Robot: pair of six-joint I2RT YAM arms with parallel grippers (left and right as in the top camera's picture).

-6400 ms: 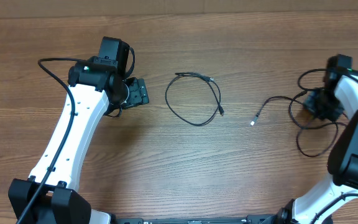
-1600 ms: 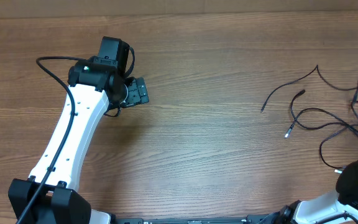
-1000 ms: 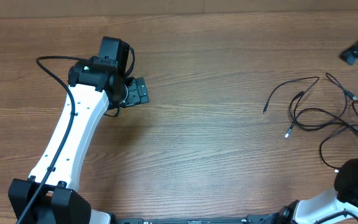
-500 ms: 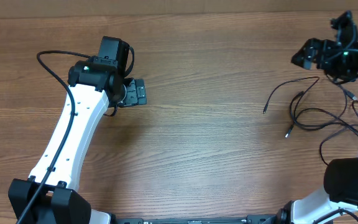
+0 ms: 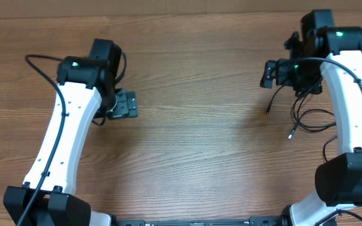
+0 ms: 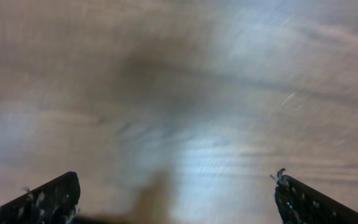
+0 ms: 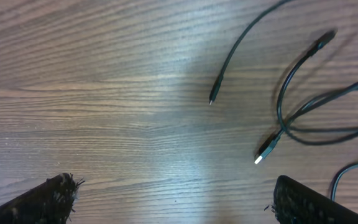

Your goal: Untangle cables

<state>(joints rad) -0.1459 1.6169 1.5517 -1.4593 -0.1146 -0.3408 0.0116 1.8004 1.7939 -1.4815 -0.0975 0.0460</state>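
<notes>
The cables [image 5: 292,130] are thin black cords lying in a loose tangle on the wooden table at the right, partly hidden under my right arm. One free end [image 5: 268,110] points left. In the right wrist view the cables [image 7: 283,106] cross at the upper right, with a silver-tipped plug [image 7: 261,155] and a plain black end [image 7: 213,97] lying apart from the fingers. My right gripper [image 5: 273,72] [image 7: 174,194] hangs open above the tangle's left edge, holding nothing. My left gripper [image 5: 126,103] [image 6: 174,190] is open over bare wood at the left, far from the cables.
The wooden table [image 5: 200,144] stretches between the two arms. A thick black cable [image 5: 39,63] loops off the left arm. The left wrist view is blurred and shows only wood grain [image 6: 229,93].
The right arm has swung in from the right edge and now hangs over the tangle's left side. The left arm has shifted a little to the left. The cable from the middle of the table now lies with the others at the right.
</notes>
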